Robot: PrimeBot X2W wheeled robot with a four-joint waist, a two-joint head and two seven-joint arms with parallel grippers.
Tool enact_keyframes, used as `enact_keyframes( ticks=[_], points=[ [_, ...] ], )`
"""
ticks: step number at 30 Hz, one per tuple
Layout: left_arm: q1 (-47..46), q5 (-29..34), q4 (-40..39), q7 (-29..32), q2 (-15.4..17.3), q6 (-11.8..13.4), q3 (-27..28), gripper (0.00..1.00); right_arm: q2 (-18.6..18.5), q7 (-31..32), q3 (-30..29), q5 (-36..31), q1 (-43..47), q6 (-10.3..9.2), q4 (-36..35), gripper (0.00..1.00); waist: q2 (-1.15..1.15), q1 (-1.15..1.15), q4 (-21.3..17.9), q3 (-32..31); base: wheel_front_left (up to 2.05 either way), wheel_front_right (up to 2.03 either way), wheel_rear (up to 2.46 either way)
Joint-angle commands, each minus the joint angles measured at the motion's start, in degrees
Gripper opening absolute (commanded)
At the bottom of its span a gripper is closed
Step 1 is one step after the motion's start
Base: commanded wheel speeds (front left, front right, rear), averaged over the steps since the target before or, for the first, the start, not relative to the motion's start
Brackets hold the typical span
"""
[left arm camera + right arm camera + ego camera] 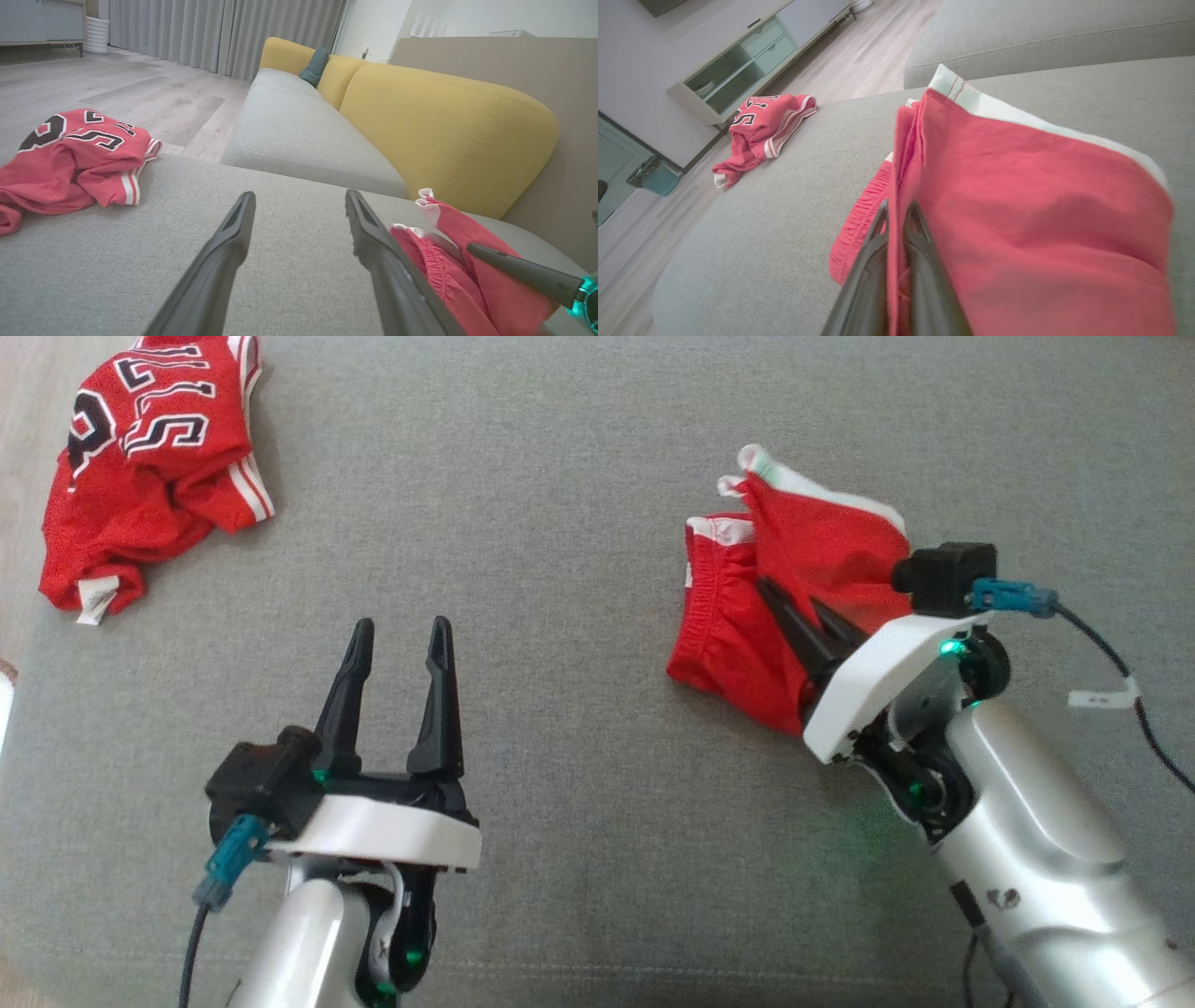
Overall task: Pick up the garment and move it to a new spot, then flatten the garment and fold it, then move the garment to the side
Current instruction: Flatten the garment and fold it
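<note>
The garment (822, 546), red shorts with white trim and an elastic waistband, lies bunched on the right of the grey cushion (579, 523). My right gripper (792, 595) is shut on a fold of it. In the right wrist view the red cloth (1017, 210) is pinched between the closed fingers (899, 207) and drapes to their right. My left gripper (401, 625) stands open over bare cushion at the lower left, well clear of the shorts. In the left wrist view its fingers (300, 196) are spread wide, with the shorts (444, 275) to their right.
A crumpled red jersey (149, 457) with black lettering lies at the cushion's far left corner, also in the wrist views (70, 158) (761, 121). A yellow sofa back (444, 126) rises beyond the cushion. Wooden floor (140, 93), a cabinet (738, 65) and a basket (651, 175) lie off the left edge.
</note>
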Motion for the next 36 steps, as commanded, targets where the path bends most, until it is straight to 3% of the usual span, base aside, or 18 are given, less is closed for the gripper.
enact_keyframes(
  ticks=[1,6,8,9,18,29,30,31,32,34,35,36],
  points=[
    [-1.29,-0.51,-1.82,-0.29,-0.07,-0.19,2.12,1.0,1.08,0.38,0.74,-0.67,0.47,-0.04,-2.05,0.0,0.0,0.0,0.28,-0.01,0.0,0.0,0.0],
    [-0.92,-0.45,-1.63,-0.29,-0.24,-0.25,2.33,1.0,2.53,0.55,0.83,-1.67,1.01,-0.04,-1.54,0.0,0.0,0.0,0.24,-0.31,0.0,0.0,0.0],
    [-0.81,-0.42,-1.48,-0.29,-0.29,-0.31,2.29,1.0,3.18,0.39,1.26,-1.41,1.11,-0.04,-1.38,0.56,0.0,0.0,-0.05,-0.54,0.0,0.0,0.0],
    [-0.75,-0.39,-1.4,-0.29,-0.31,-0.36,2.28,1.0,3.45,0.14,1.45,-1.19,1.18,-0.04,-1.4,1.0,0.0,0.0,-0.25,-0.67,0.0,0.0,0.0],
    [0.16,-0.19,-0.53,-0.29,-0.42,-0.59,1.98,1.0,3.15,-3.71,2.47,1.09,3.27,-0.04,-5.28,1.0,0.0,0.0,-2.67,-2.72,0.0,0.0,0.0],
    [0.71,-0.2,-0.48,-0.29,-0.49,-0.68,1.38,1.0,-0.33,-8.49,-5.87,-5.13,6.28,-0.04,-7.65,1.0,0.0,0.0,-4.04,-3.11,0.0,0.0,0.0],
    [0.68,-0.2,-0.45,-0.29,-0.49,-0.7,1.37,1.0,-0.5,-8.71,-5.84,-6.15,6.38,-0.04,-7.44,0.67,0.0,0.0,-4.02,-3.02,0.0,0.0,0.0],
    [0.64,-0.2,-0.4,-0.29,-0.49,-0.72,1.35,1.0,-0.72,-8.92,-5.55,-7.21,6.43,-0.04,-7.08,0.42,0.0,0.0,-3.98,-2.94,0.0,0.0,0.0],
    [0.64,-0.2,-0.4,-0.29,-0.49,-0.72,1.35,1.0,-0.72,-8.92,-5.55,-7.21,6.43,-0.04,-7.08,0.42,0.0,0.0,-3.98,-2.94,0.0,0.0,0.0],
    [0.51,-0.22,-0.26,-0.29,-0.5,-0.78,1.27,1.0,-0.9,-8.92,-4.53,-8.63,6.6,-0.04,-5.64,0.07,0.0,0.0,-3.79,-2.8,0.0,0.0,0.0],
    [0.44,-0.24,-0.18,-0.29,-0.5,-0.8,1.24,1.0,-0.77,-8.85,-3.95,-8.89,6.6,-0.04,-4.68,0.0,0.0,0.0,-3.66,-2.75,0.0,0.0,0.0],
    [0.36,-0.25,-0.1,-0.29,-0.5,-0.83,1.2,1.0,-0.68,-8.88,-3.26,-9.15,6.48,-0.04,-3.62,0.0,0.0,0.0,-3.5,-2.71,0.0,0.0,0.0]
  ],
)
